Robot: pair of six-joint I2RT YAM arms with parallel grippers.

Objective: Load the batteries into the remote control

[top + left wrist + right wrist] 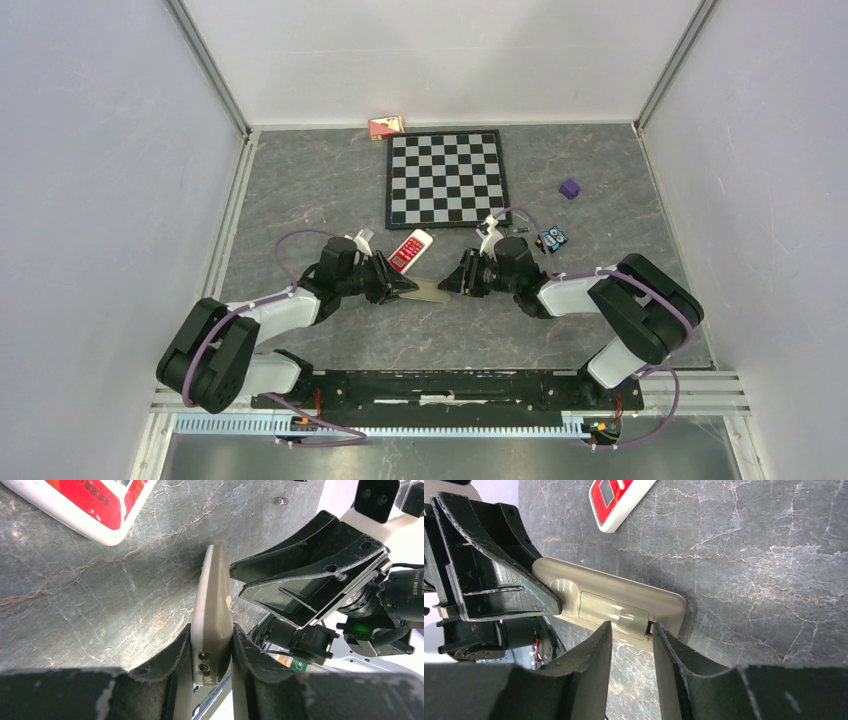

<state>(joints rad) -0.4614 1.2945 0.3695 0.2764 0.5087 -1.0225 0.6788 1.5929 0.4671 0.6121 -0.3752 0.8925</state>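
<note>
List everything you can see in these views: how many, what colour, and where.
beige remote: one, mid-table, in the left gripper
red-and-white remote: one, behind the left gripper
chessboard: one, black and white, far centre
small box: one, red and yellow, by the far wall
cube: one, purple, right of the chessboard
battery: at least one, dark, behind the right gripper; count unclear
small blue item: one, near the right gripper; unidentifiable
left gripper: one, black, shut on the beige remote
right gripper: one, black, closed on the beige remote's battery cover
</note>
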